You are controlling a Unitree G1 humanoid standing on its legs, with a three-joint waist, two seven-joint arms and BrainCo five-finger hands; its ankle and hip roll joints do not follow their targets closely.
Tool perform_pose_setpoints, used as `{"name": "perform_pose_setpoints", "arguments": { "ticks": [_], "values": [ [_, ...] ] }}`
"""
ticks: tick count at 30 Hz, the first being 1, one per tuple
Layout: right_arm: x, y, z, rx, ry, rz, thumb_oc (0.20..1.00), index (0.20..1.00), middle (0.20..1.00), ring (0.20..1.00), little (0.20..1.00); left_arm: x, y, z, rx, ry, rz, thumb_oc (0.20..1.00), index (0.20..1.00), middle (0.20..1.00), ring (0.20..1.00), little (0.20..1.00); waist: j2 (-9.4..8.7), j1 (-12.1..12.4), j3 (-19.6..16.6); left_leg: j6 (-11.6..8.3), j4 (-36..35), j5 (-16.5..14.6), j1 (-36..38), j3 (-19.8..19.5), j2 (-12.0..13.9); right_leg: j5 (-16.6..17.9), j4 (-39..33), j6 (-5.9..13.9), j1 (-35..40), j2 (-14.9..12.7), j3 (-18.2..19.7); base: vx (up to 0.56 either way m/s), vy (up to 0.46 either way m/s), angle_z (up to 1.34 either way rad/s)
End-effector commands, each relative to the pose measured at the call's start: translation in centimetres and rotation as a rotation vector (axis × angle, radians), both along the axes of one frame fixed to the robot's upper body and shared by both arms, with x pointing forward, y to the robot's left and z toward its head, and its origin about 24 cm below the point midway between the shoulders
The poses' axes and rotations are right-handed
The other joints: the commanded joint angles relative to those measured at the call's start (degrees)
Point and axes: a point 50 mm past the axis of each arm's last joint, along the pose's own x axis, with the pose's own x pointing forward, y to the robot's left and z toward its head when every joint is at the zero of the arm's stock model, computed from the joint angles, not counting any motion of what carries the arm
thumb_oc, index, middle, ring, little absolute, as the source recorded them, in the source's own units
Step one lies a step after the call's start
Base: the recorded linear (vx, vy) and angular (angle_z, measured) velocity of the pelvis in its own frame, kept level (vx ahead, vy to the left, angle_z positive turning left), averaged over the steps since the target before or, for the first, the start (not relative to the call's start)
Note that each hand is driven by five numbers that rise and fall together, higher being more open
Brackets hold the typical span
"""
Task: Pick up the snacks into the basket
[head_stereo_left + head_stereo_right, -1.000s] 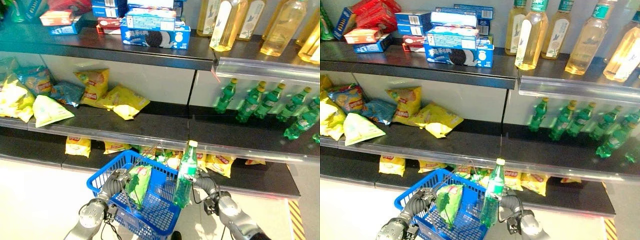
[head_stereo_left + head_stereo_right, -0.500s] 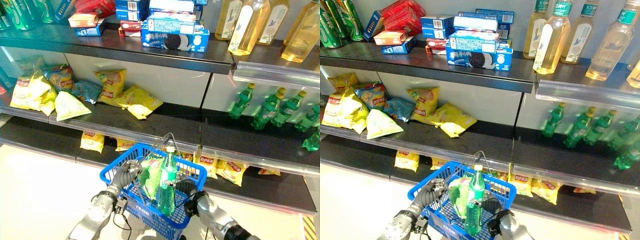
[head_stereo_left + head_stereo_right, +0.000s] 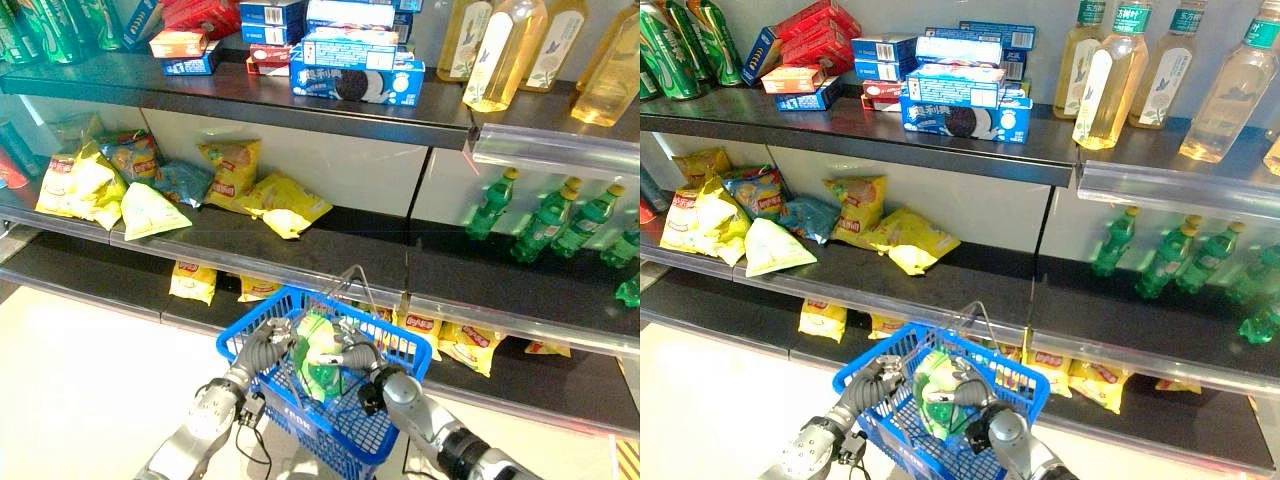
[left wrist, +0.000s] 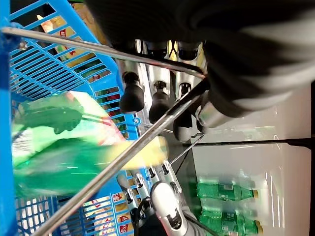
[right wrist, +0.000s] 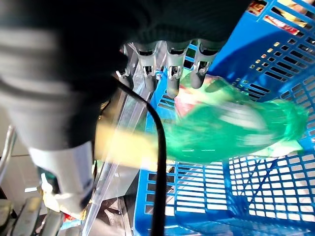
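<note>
In the basket (image 3: 352, 450) | bottle (image 5: 231, 130), snack bag (image 3: 312, 345) | left hand (image 3: 262, 345) fingers clamp handle (image 4: 123, 160) | right hand (image 3: 362, 357) fingers apart

Each robot hand, left (image 3: 262, 350) and right (image 3: 352, 357), has silver fingers with dark tips beyond a dark ribbed cover; the forearms are silver-grey with round joint housings.

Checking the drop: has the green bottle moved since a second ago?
Yes. The green bottle has gone from upright above the blue basket's rim, in the right hand, down into the basket.
</note>
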Motion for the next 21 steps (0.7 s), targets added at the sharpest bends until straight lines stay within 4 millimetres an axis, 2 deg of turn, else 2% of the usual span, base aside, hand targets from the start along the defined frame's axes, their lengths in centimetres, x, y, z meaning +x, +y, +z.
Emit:
{"name": "perform_pose_setpoints", "arguments": {
  "ticks": [1, 12, 15, 18, 19, 21],
  "values": [
    [1.5, 1.7, 2.2, 0.044, -0.101, 0.017, 1.0, 1.0, 1.0, 1.0, 1.0, 1.9, -3.2, 9.8, -0.247, -0.452, -0.151, 0.2, 0.2, 0.2, 0.2, 0.2, -2.6, 1.2, -3.5, 1.71, 0.1, -4.4, 2.2, 0.1, -0.7, 1.4, -1.0, 12.98, 2.6, -9.3, 2.8, 0.0, 0.0, 0.0],
    [1.3, 0.4, 1.9, 0.018, -0.107, -0.004, 1.0, 1.0, 1.0, 1.0, 1.0, 1.7, -2.4, 9.4, -0.241, -0.435, -0.117, 0.2, 0.2, 0.2, 0.2, 0.2, -2.7, 0.7, -4.2, 1.67, -0.4, -4.3, 3.0, 0.2, -0.5, 1.3, -1.5, 13.0, 3.3, -9.0, 3.0, 0.0, 0.0, 0.0],
    [1.3, 0.0, 2.4, 0.042, -0.125, -0.013, 1.0, 1.0, 1.0, 1.0, 1.0, 1.7, -2.1, 9.2, -0.233, -0.433, -0.1, 0.2, 0.2, 0.2, 0.2, 0.2, -2.78, 0.3, -4.3, 1.67, -0.5, -4.3, 3.0, 0.3, -0.4, 1.3, -1.6, 13.0, 3.4, -9.0, 3.0, 0.0, 0.0, 0.0],
    [0.9, -1.2, 2.4, 0.082, -0.124, -0.041, 1.0, 1.0, 1.0, 1.0, 1.0, 1.6, -1.5, 8.9, -0.213, -0.426, -0.07, 0.2, 0.2, 0.2, 0.2, 0.2, -2.91, -0.2, -4.5, 1.65, -0.7, -4.2, 3.2, 0.4, -0.4, 1.3, -1.7, 13.04, 3.6, -8.9, 3.0, 0.0, 0.0, 0.0],
    [0.3, -2.5, 2.0, 0.066, -0.127, -0.05, 1.0, 1.0, 1.0, 1.0, 1.0, 1.6, -0.8, 8.5, -0.183, -0.421, -0.042, 0.2, 0.2, 0.2, 0.2, 0.2, -3.1, -0.6, -4.5, 1.6, -0.8, -4.1, 3.3, 0.5, -0.3, 1.3, -1.7, 13.11, 3.7, -8.9, 3.0, 0.0, 0.0, 0.0],
    [-0.1, -3.1, 1.7, 0.057, -0.121, -0.057, 1.0, 1.0, 1.0, 1.0, 1.0, 1.6, -0.6, 8.4, -0.174, -0.417, -0.034, 0.2, 0.2, 0.2, 0.2, 0.2, -3.14, -0.8, -4.6, 1.58, -0.9, -4.1, 3.2, 0.5, -0.3, 1.3, -1.7, 13.14, 3.7, -9.0, 2.9, 0.0, 0.0, 0.0]
  ]
}}
